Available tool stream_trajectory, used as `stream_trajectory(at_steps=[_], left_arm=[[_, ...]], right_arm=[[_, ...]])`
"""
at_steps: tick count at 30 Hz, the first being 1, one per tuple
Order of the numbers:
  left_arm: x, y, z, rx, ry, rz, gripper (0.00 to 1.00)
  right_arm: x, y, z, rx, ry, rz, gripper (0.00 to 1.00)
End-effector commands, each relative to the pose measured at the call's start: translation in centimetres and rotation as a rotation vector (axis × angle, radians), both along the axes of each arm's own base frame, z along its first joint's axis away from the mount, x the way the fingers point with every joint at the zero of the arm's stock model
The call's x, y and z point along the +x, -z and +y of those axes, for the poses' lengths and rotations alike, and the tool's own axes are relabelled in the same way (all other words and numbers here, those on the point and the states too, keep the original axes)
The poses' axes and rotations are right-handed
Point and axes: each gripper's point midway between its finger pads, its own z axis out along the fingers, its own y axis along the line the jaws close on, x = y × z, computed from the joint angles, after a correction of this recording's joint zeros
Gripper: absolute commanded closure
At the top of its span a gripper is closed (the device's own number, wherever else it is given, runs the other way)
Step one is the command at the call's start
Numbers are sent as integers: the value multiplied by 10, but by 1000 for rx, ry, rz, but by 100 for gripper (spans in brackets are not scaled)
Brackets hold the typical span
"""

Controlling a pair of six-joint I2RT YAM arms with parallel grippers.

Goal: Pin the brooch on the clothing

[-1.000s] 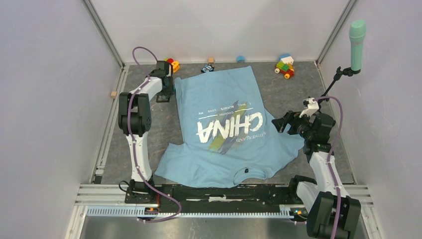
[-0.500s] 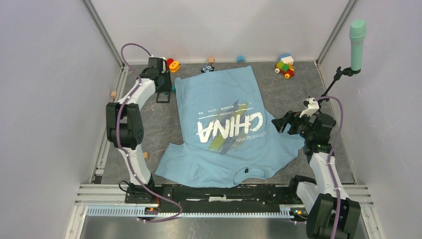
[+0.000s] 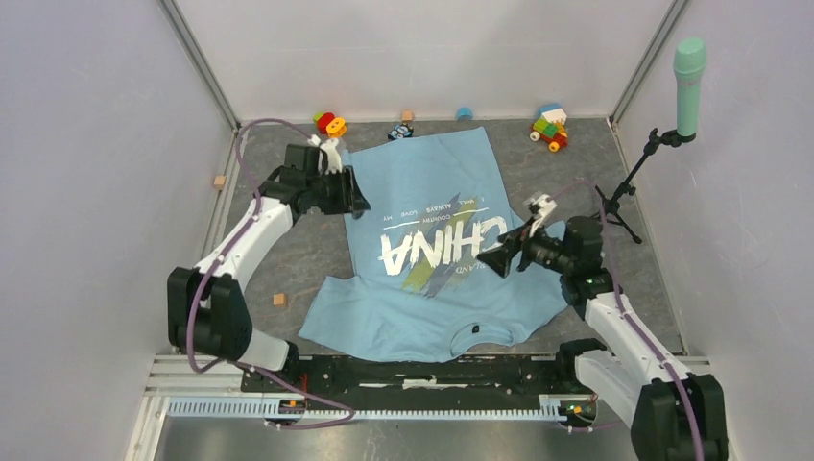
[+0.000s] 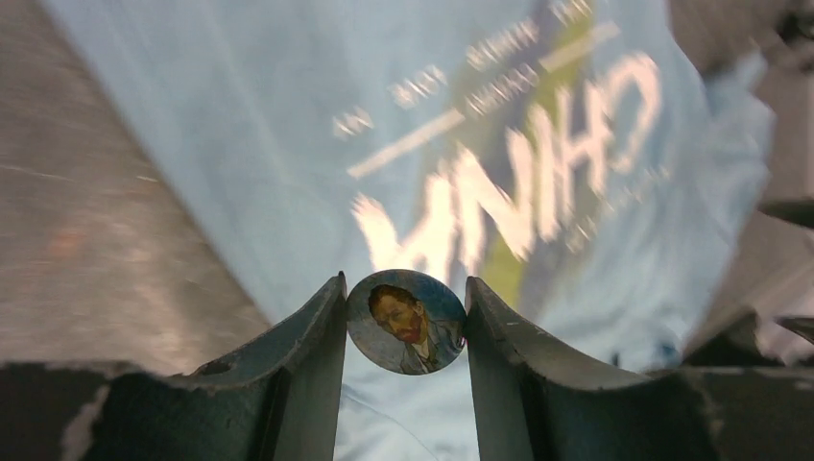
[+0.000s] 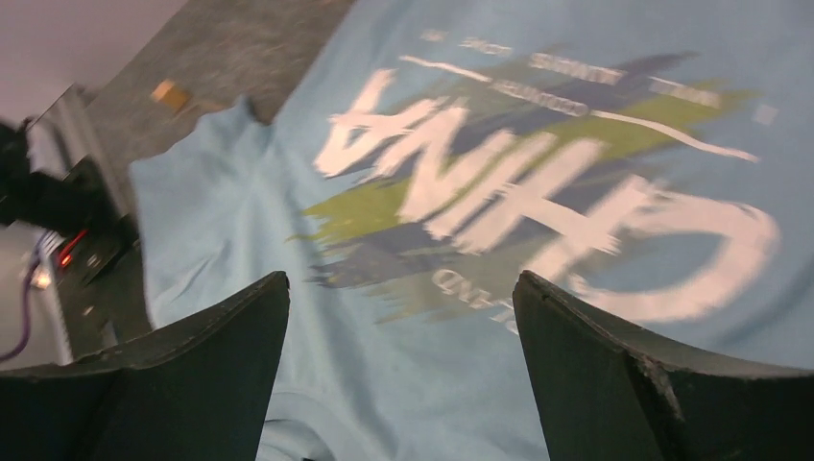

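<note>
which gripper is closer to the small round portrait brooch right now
Left. The left gripper is shut on the small round portrait brooch, above the light blue T-shirt. The right gripper hangs open on the other side of the white CHINA print, holding nothing.

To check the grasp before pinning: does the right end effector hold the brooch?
No, the right end effector is open and empty, while the left end effector grips the brooch.

Along the far edge of the grey counter sit a red-and-orange toy, a dark toy car, a tan cube, a blue piece and a multicoloured block vehicle. Far right, a teal microphone stands upright on a black stand. Over on the left, a wooden cube lies near the wall and a second small cube sits nearer the front.
</note>
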Motion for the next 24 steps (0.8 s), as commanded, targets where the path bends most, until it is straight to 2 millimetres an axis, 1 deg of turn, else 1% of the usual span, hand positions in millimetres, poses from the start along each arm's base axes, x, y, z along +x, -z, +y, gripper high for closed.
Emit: stream_trajectory(at_steps=[1,3,6,8,10,12,14,18,24], left_arm=[[-63,-25,-57,-271,274,52,53],[-90,-23,-71,-316,380,79,53],[-129,-21,-96,-375,531,122,53],[-157,-34,-118,-449,676,147,54],[-180,-49,-135,-527,792,161,55],[-201,-60,-146,-594,887,185,55],[-216,-67,-152,-643,939,198,55],[-236,-81,-158,-721,1022,197,55],[-257,-90,-161,-740,1114,184,55]], right_arm=[[-27,-35,56,31,-276,-187,8],[-44,-43,74,25,-364,-236,8],[-73,-60,93,16,-498,-317,7],[-89,-71,101,40,-565,-359,7],[-102,-78,107,66,-613,-381,6],[-112,-84,115,90,-661,-386,7],[-120,-89,121,105,-697,-396,8],[-132,-98,130,137,-748,-410,13],[-145,-108,138,177,-803,-422,31]])
